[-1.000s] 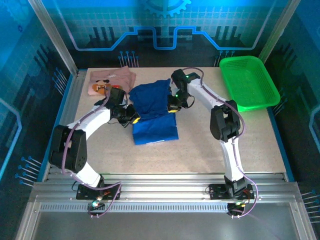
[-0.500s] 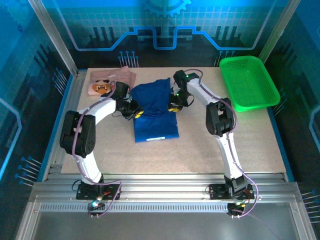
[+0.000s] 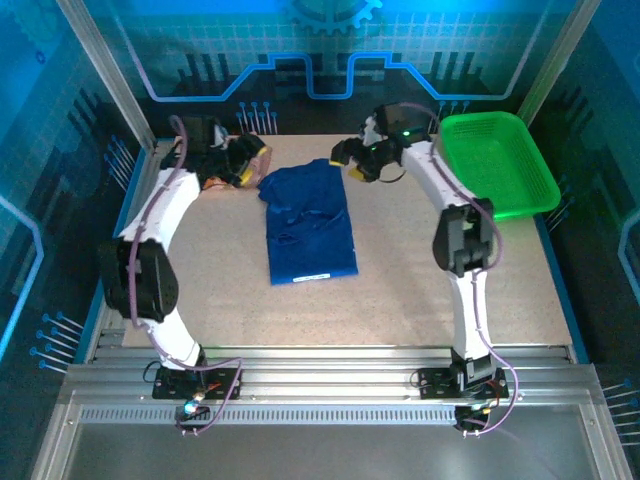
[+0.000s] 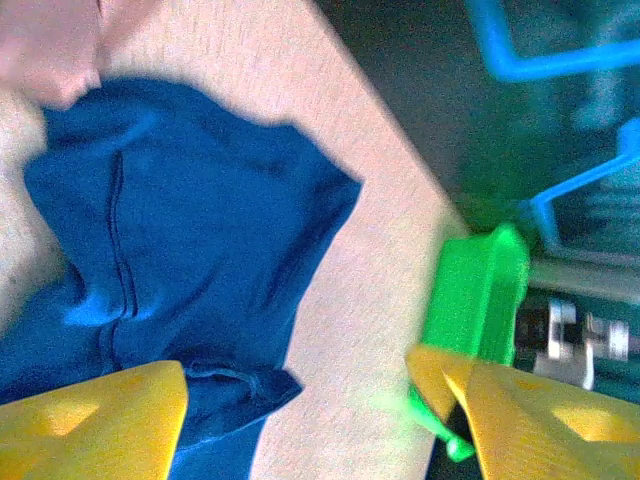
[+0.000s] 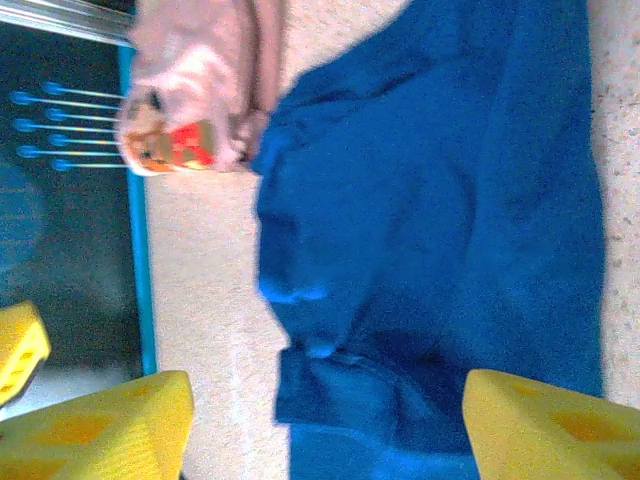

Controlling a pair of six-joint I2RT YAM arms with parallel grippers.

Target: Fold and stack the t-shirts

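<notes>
Left gripper point(image 3: 252, 160): jaws wide apart, empty, over the table's 11 o'clock corner.
Pink t-shirt point(image 5: 195, 90): folded, at blue's 10 o'clock.
Blue t-shirt point(image 3: 308, 225): long strip mid-table, far end rumpled.
Right gripper point(image 3: 348, 158): jaws wide apart, empty, at blue's 1 o'clock.
Green basket point(image 3: 500, 160): 2 o'clock corner.

In the right wrist view the pink shirt point(image 5: 195, 85) is cut off by the top edge and blurred; the blue shirt point(image 5: 450, 200) is cropped below.
</notes>
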